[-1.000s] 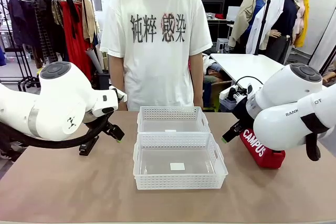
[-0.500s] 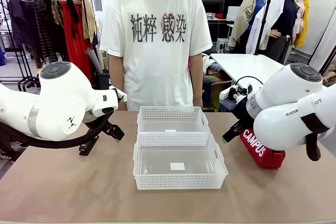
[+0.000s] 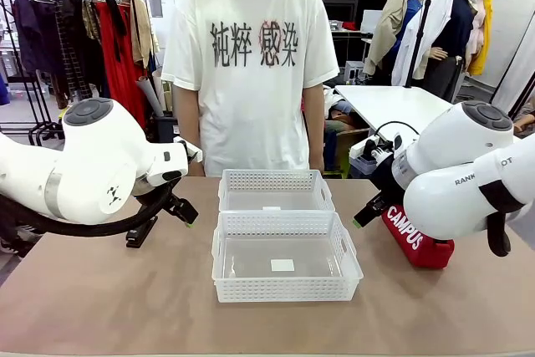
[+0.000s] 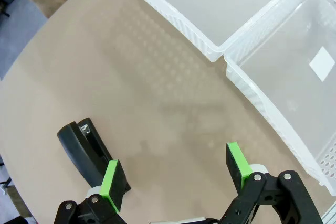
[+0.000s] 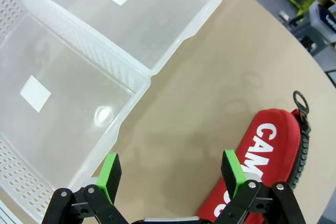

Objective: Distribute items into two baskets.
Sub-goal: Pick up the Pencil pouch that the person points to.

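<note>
Two translucent white lattice baskets sit end to end mid-table, the near basket (image 3: pixel 284 290) touching the far basket (image 3: pixel 274 179). A red "CAMPUS" zip pouch (image 3: pixel 415 242) lies on the table to their right, partly behind my right arm. My right gripper (image 3: pixel 365 211) hovers open just left of the pouch (image 5: pixel 270 153), fingers (image 5: pixel 110 170) empty. A black stapler (image 3: pixel 139 232) lies left of the baskets. My left gripper (image 3: pixel 182 207) hangs open above the table beside the stapler (image 4: pixel 83 148), holding nothing.
A person in a white printed T-shirt (image 3: pixel 251 56) stands at the far edge behind the baskets, arms down. Both basket walls (image 4: pixel 173 20) (image 5: pixel 113 129) lie close to the grippers. Bare brown tabletop (image 3: pixel 109 298) stretches along the front.
</note>
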`<move>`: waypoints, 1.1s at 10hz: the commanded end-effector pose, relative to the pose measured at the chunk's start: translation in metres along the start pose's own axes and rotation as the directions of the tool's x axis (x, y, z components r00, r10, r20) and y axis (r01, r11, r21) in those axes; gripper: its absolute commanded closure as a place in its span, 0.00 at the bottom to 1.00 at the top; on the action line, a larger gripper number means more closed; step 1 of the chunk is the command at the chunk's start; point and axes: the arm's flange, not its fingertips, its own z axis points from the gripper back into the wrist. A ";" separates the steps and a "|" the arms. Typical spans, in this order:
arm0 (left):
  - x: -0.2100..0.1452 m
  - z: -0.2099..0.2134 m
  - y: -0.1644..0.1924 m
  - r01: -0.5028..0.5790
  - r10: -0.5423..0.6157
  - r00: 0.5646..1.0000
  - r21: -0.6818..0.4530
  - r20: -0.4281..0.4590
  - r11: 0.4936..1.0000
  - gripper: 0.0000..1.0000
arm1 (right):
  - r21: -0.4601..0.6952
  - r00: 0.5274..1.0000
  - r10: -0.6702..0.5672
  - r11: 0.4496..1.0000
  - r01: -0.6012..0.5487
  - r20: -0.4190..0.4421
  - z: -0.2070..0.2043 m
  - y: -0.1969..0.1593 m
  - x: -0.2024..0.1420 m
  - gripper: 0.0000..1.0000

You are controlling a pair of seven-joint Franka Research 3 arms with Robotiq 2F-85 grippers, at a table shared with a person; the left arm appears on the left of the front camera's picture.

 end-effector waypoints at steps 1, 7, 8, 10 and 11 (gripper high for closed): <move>0.000 0.000 0.000 0.000 0.000 1.000 0.000 0.000 1.000 0.00 | 0.000 1.000 0.000 1.000 0.000 0.001 0.000 0.000 0.000 0.00; 0.000 0.000 0.000 0.000 0.000 1.000 0.000 0.000 1.000 0.00 | 0.000 1.000 0.000 1.000 0.000 0.001 0.000 0.000 0.000 0.00; 0.000 0.000 0.000 0.000 0.000 1.000 0.000 0.000 1.000 0.00 | 0.000 1.000 0.000 1.000 0.000 0.001 0.000 0.000 0.000 0.00; 0.000 0.000 0.000 0.000 0.000 1.000 0.000 0.000 1.000 0.00 | 0.000 1.000 0.000 1.000 0.000 0.001 0.000 0.000 0.000 0.00; 0.000 0.000 0.000 0.000 0.000 1.000 0.000 0.000 1.000 0.00 | 0.000 1.000 0.000 1.000 0.000 0.001 0.000 0.000 0.000 0.00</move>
